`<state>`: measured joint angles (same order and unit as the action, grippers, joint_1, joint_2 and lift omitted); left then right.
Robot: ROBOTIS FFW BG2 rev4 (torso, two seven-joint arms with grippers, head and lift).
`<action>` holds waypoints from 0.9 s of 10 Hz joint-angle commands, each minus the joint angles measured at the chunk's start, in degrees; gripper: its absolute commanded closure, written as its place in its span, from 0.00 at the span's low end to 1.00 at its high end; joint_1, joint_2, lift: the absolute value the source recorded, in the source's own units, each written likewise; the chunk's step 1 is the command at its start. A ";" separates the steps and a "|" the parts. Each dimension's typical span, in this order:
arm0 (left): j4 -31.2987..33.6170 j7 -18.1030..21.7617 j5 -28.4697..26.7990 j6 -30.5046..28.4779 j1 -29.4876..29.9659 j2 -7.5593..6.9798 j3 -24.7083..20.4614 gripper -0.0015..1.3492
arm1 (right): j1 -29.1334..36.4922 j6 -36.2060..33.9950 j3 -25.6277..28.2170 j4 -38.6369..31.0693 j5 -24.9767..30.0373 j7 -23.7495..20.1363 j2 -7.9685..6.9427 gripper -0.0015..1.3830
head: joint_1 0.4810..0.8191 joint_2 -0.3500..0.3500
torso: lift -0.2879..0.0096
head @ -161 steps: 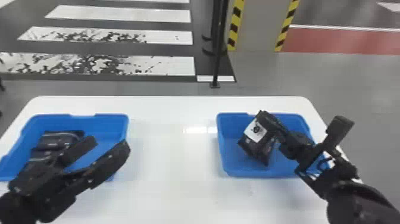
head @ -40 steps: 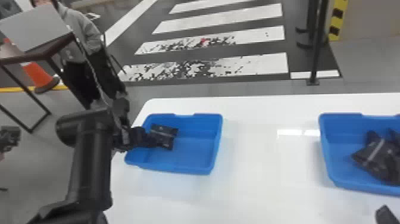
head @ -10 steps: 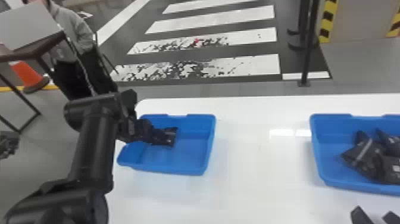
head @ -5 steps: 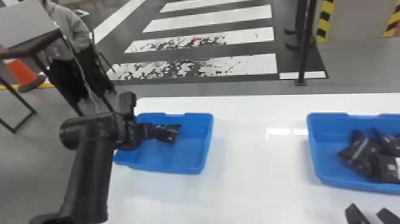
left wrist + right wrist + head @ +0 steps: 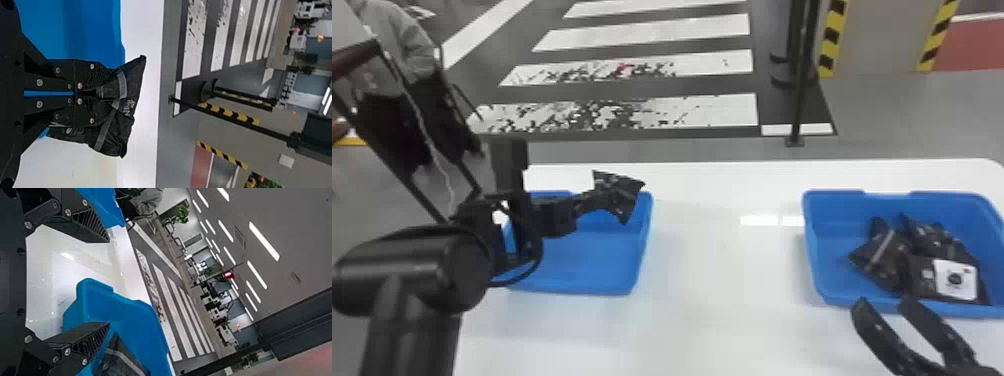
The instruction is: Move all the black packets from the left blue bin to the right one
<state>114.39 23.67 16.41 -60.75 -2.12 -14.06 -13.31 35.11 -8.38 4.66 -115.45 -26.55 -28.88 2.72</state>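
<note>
Seen from the head, the left gripper (image 5: 586, 201) is over the left bin (image 5: 592, 262), at ten o'clock on the desk (image 5: 722, 320), with the held packet (image 5: 621, 196) jutting out around that bin's one o'clock rim. The right bin (image 5: 832, 250), at two o'clock, carries a heap of black packets (image 5: 884, 255), one white-labelled and lying at four o'clock. The right gripper (image 5: 884, 301) waits by its six o'clock rim, tips spread. In the left wrist view the fingers (image 5: 84, 80) are closed on one end of the held packet, and its body fans out crumpled beyond the tips. It is likely light and limp, its film a little slick; a flat grip well in from the edge should suit it, since a corner pinch could let it swing or slip. It looks hardy enough for a firm squeeze. In the right wrist view the other pair of fingers stands wide with nothing between, a striped packet (image 5: 121, 360) lying in the right bin beyond one of them.
</note>
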 commanded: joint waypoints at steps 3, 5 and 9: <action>13.09 1.29 8.72 1.83 8.45 1.84 6.34 0.90 | -6.14 -2.72 -1.34 -1.34 -0.64 -1.26 0.44 0.21 | 0.63 0.63 | 0.50; 15.05 1.55 9.06 2.39 8.59 2.02 10.68 0.90 | -8.53 -2.72 -2.94 -1.20 -2.01 -1.17 1.23 0.22 | 0.63 0.52 | 0.50; 15.05 1.73 10.32 1.55 7.46 2.20 14.91 0.90 | -11.49 -2.72 -7.05 -1.76 -5.90 -0.38 2.29 0.21 | 0.63 0.45 | 0.50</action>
<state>129.44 25.40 26.60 -59.03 5.72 -11.87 0.96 24.09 -11.20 -1.55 -117.17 -31.66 -29.23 4.83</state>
